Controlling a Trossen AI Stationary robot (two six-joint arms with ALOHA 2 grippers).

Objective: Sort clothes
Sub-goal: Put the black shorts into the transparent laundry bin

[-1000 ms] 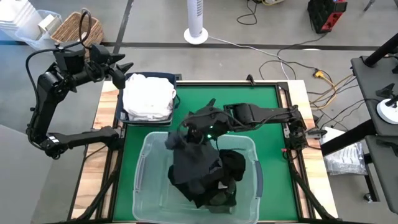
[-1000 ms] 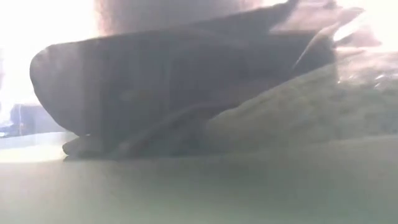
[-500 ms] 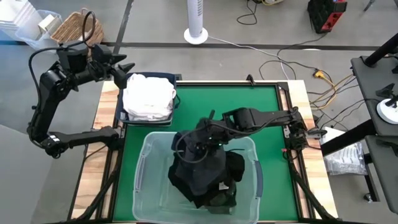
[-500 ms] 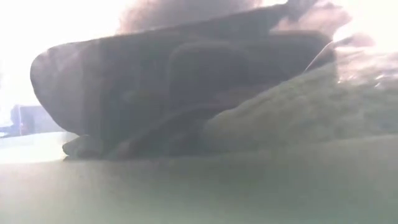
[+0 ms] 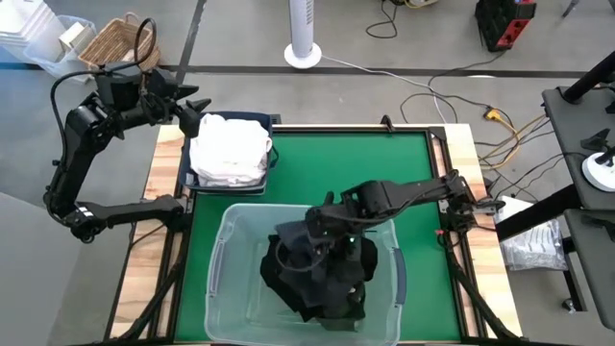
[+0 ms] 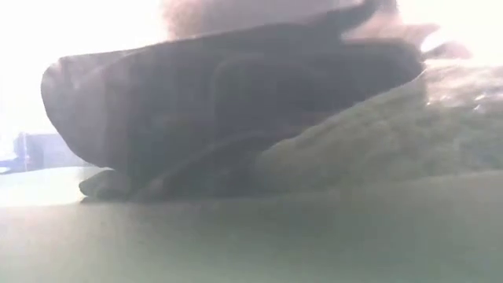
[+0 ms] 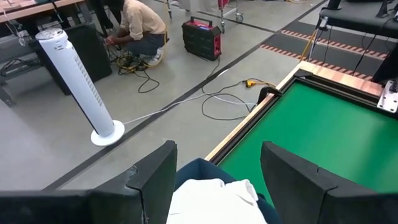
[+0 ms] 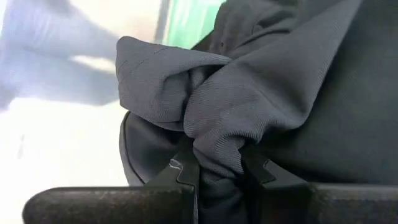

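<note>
1. Left gripper (image 5: 195,108): raised beyond the table's 10 o'clock corner, just beside the navy bin. Its wrist view alone shows the two fingers (image 7: 152,177) spread wide with nothing between them; that view also takes in a person (image 7: 138,28) crouched on the floor and a white tower fan (image 7: 78,84).
2. White clothes (image 5: 229,149): heaped in the navy bin (image 5: 185,175) at 10 o'clock on the green table (image 5: 404,163). The left wrist view shows only the near edge of the white heap (image 7: 214,200).
3. Clear tub (image 5: 228,279): at 6 o'clock on the table. Holds the dark clothes (image 5: 322,284), piled toward its 3 o'clock side.
4. Right gripper (image 5: 320,234): reaches from 3 o'clock down into the tub, over the dark pile. The high view does not settle its grip. The right wrist view does: the fingers (image 8: 186,171) are clamped on a bunched fold of dark grey garment (image 8: 249,106).
5. Low view: only a dark fabric mass (image 6: 228,110) seen through the tub wall, lying against an olive-green piece (image 6: 369,134). Neither gripper can be made out there.
</note>
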